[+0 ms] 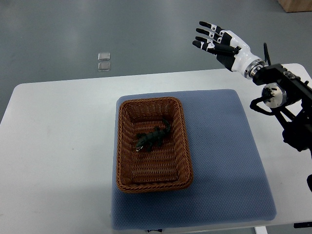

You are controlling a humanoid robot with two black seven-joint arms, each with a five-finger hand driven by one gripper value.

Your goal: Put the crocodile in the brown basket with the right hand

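A dark green toy crocodile [153,138] lies inside the brown wicker basket [126,146], near its middle. The basket sits on a blue-grey mat [219,156] on the white table. My right hand [213,40] is raised at the upper right, well away from the basket and beyond the table's far edge. Its fingers are spread and hold nothing. The right arm [282,97] comes in from the right edge. No left arm shows.
The white table [58,146] extends left of the mat. Two small clear squares [104,62] lie on the grey floor beyond the table. A brown box corner [297,5] shows at the top right.
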